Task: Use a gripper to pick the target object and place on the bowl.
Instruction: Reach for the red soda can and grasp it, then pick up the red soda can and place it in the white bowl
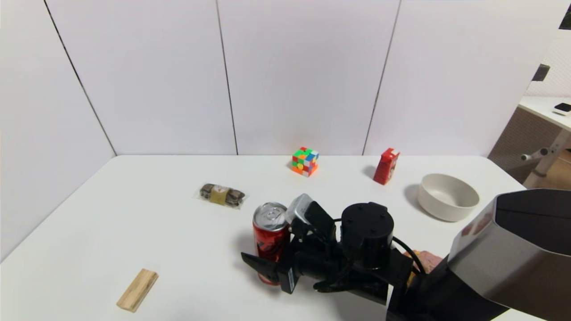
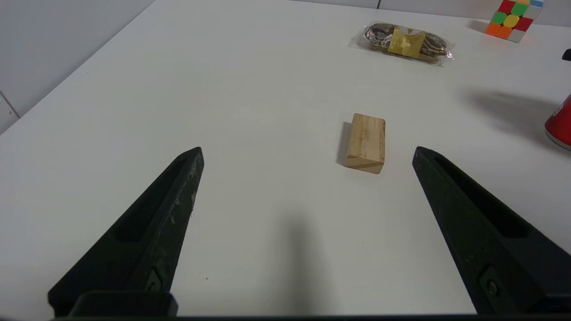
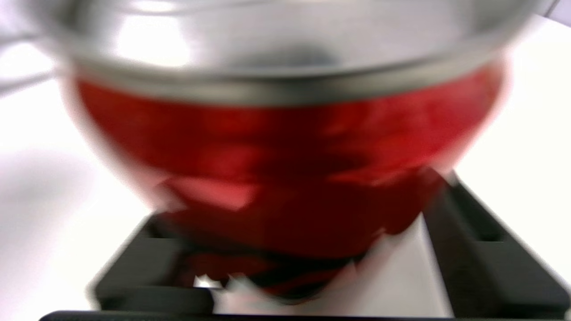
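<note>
Looks like a robot test lab: a plain white table (image 1: 147,214) boxed in by bare white partition panels (image 1: 308,76), with unrelated props scattered on top, namely a puzzle cube (image 1: 305,161), a wooden block (image 1: 137,289) and a wrapped snack (image 1: 221,195). Off to the right stands what may be an office desk (image 1: 546,111).
</note>
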{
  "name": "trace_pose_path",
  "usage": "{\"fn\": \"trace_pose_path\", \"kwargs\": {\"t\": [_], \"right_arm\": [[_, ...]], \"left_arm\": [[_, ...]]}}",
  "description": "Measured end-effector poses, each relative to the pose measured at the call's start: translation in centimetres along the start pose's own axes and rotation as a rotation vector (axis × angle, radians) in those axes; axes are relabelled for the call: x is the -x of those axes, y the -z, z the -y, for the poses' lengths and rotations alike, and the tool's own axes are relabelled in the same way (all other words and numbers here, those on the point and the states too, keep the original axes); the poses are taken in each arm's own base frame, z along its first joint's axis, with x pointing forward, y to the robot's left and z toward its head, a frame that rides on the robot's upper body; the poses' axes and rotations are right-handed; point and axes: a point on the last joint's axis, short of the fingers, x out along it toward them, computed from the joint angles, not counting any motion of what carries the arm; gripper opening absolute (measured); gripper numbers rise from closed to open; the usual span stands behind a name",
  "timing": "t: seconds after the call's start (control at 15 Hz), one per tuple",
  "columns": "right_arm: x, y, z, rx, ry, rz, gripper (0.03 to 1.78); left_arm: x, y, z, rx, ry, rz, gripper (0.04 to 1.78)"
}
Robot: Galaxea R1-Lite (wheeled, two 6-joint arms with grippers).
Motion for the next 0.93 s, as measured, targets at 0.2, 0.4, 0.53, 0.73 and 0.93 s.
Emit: {"fn": "trace_pose_path", "kwargs": {"t": [0.2,0.4,0.53,0.73,0.93], "right_arm": [[0.1,0.0,0.1,-0.016,0.003,-0.004,1.00],[0.1,-0.3,0.1,-0.015,0.002,0.009,0.99],[0.2,-0.6,0.1,-0.012,0.002,0.020,0.99],[0.9,-2.0,0.7,-0.007,0.020,0.056,0.99],[2.9,-4.8,2.5,0.014,0.066,0.134,0.99]], "left_arm": [[0.0,0.0,0.0,0.000,0.000,0.000,1.69],[0.0,0.0,0.0,0.000,0.000,0.000,1.69],[0.0,0.0,0.0,-0.001,-0.001,0.000,1.69],[0.0,0.0,0.0,0.000,-0.001,0.000,1.69],[0.0,0.0,0.0,0.000,0.000,0.000,1.69]]}}
